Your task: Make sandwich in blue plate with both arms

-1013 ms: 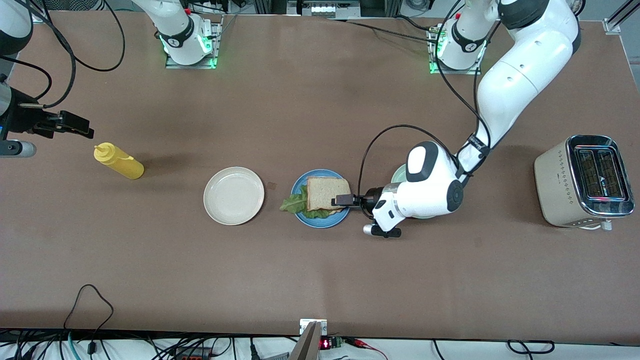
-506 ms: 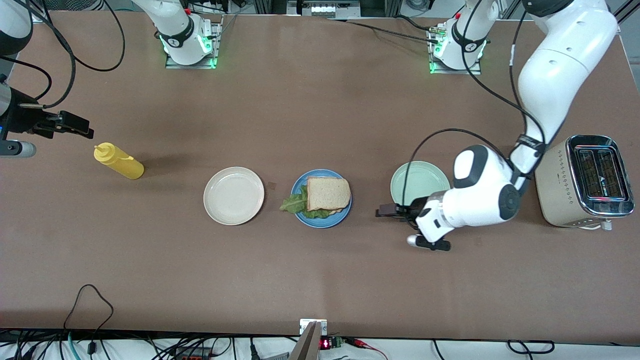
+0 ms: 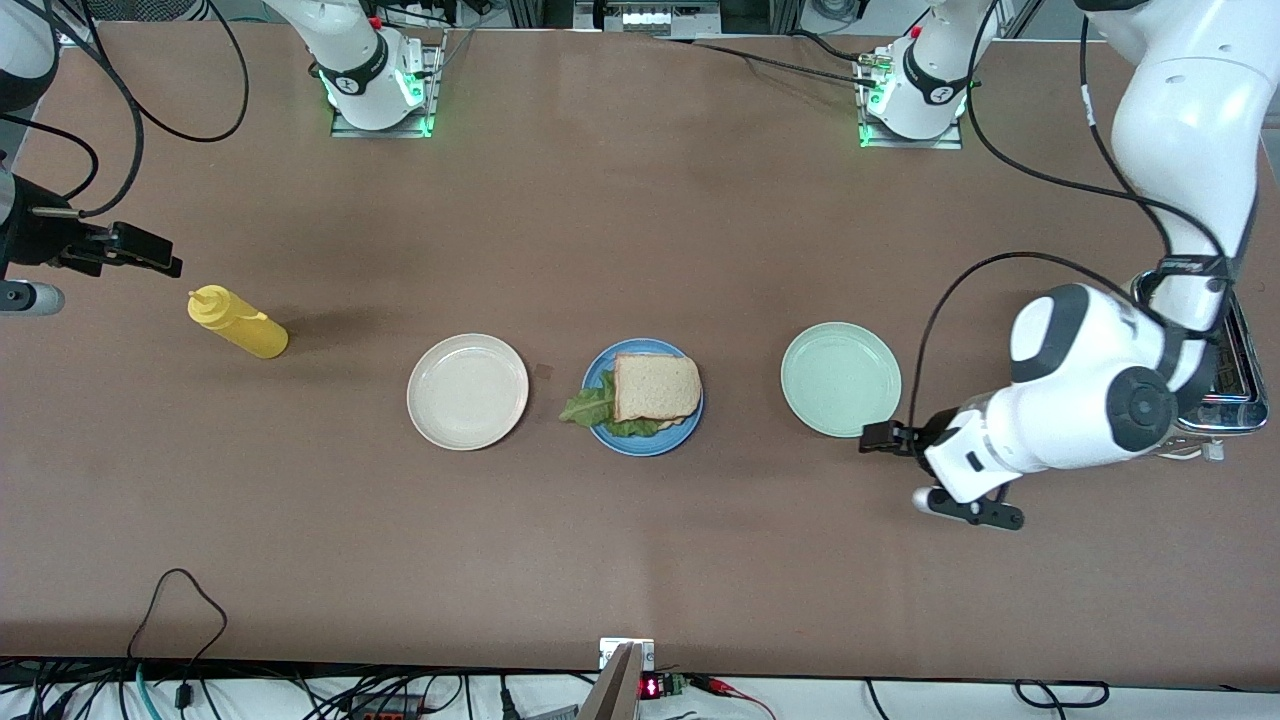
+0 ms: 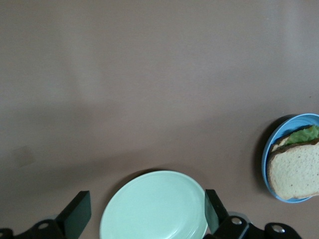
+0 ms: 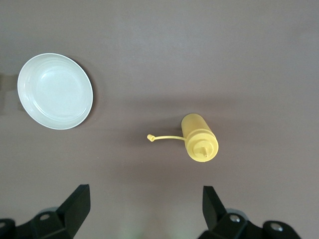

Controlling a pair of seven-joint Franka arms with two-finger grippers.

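On the brown table (image 3: 640, 230), the sandwich (image 3: 650, 390) fills the blue plate (image 3: 600, 368); both claws hang released.

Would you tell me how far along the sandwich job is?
Done: the sandwich sits assembled on the blue plate. In hand: nothing; the left gripper is open beside the mint plate, the right gripper open near the mustard bottle. Left: apparently nothing.

beige plate (image 3: 467, 391), mint plate (image 3: 840, 379) — yellow bottle (image 3: 238, 322), toaster (image 3: 1240, 385)
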